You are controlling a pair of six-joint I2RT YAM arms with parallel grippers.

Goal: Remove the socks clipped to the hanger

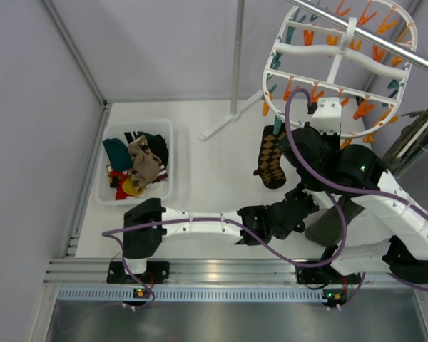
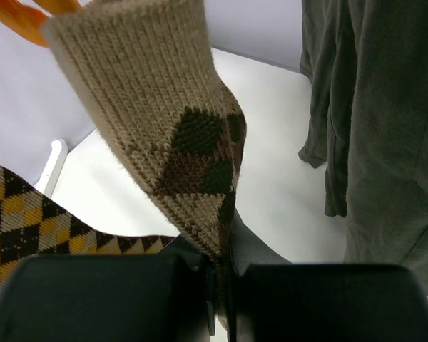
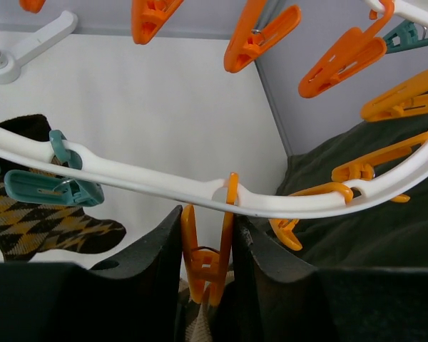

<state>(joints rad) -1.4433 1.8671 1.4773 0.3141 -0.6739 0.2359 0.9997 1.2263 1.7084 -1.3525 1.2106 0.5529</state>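
The hanger, a white oval frame with orange and teal clips, hangs at the upper right. In the left wrist view my left gripper is shut on the lower end of a tan argyle sock. This sock rises to an orange clip. In the right wrist view my right gripper sits just under the hanger rim. Its fingers press both sides of an orange clip, with tan sock fabric below. A brown-and-yellow argyle sock hangs from a teal clip.
A dark green garment hangs right beside the held sock, on its right. A clear bin with several loose socks sits on the table at the left. A metal rail crosses above the hanger, and a stand pole rises left of it.
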